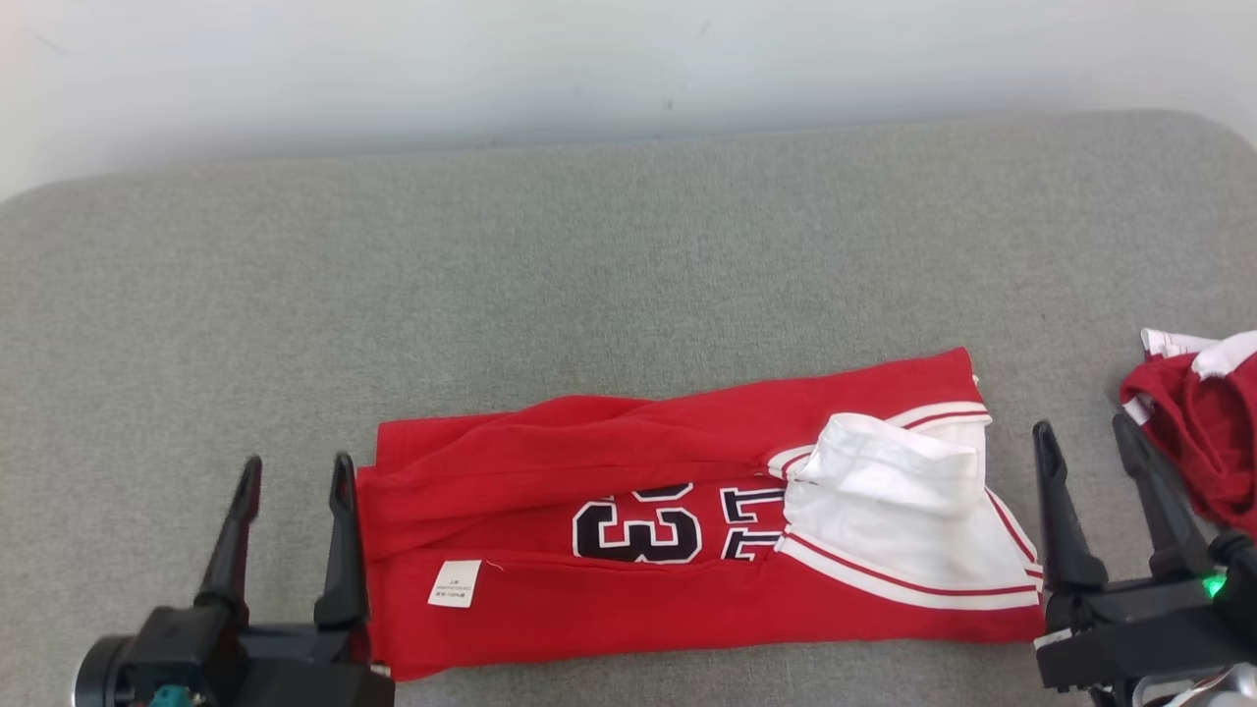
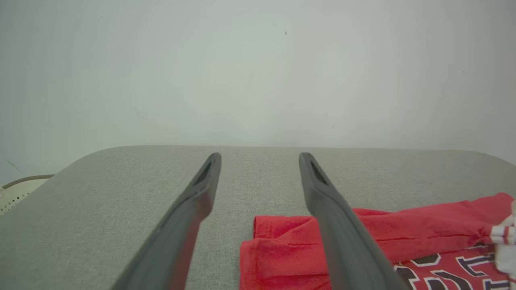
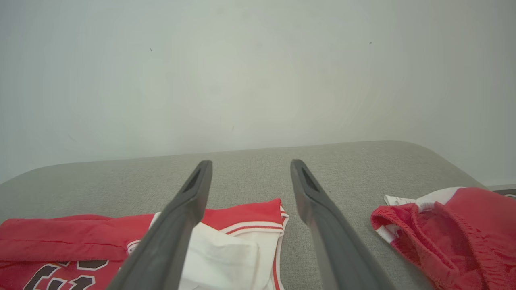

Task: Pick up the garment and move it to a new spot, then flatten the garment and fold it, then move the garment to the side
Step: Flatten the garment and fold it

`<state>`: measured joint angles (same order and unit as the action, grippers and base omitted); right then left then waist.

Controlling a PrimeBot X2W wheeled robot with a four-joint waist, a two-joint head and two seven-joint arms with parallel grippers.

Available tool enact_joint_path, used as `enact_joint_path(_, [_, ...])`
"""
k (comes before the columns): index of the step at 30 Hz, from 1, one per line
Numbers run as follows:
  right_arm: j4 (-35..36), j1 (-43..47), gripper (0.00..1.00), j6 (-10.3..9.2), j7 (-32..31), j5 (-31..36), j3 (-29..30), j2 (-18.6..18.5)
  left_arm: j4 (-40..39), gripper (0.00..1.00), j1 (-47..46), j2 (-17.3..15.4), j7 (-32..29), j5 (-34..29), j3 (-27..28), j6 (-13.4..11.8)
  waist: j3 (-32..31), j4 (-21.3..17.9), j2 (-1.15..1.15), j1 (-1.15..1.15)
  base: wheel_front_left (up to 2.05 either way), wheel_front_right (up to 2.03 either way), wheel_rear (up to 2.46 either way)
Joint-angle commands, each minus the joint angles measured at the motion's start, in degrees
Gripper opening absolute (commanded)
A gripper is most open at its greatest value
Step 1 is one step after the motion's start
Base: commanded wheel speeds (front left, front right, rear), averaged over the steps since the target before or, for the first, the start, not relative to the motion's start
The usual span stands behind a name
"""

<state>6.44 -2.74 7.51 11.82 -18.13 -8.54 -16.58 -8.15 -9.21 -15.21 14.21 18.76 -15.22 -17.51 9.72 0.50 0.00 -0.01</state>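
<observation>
The garment (image 1: 628,511) is a red jersey with white trim and dark numbers, folded into a long band near the front of the grey surface. Its left end (image 2: 282,249) shows in the left wrist view, its white-trimmed right end (image 3: 242,237) in the right wrist view. My left gripper (image 1: 295,471) stands open just off the jersey's left edge, with nothing between its fingers. My right gripper (image 1: 1085,437) stands open just off the jersey's right end, also holding nothing.
A second red-and-white bundle of cloth (image 1: 1198,432) lies crumpled at the right edge, close to my right gripper; it also appears in the right wrist view (image 3: 443,229). The grey padded surface (image 1: 589,265) stretches back to a pale wall (image 1: 628,59).
</observation>
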Motion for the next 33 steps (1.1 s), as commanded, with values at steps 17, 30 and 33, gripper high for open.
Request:
enact_joint_path(17, [-0.1, 4.2, 1.00, -0.05, -2.4, 1.5, -2.1, 0.5, 5.5, 1.00, 3.9, -0.4, 0.8, -1.2, -0.5, 1.3, -4.2, 0.6, 0.00, 0.01, 0.00, 0.00, 0.00])
enact_joint_path(30, [-2.8, 1.5, 1.00, -0.05, -2.6, 0.0, -0.8, -0.9, 5.3, 1.00, 2.3, 0.0, 0.8, -1.7, -1.3, 0.9, -2.9, 1.8, 0.00, 0.01, 0.00, 0.00, 0.00])
enact_joint_path(33, [-6.4, -0.4, 1.00, -0.05, -2.9, -1.1, -0.4, -1.9, 5.2, 1.00, 1.5, 0.2, 0.8, -1.8, -1.5, 1.0, -1.7, 2.1, 0.00, 0.01, 0.00, 0.00, 0.00])
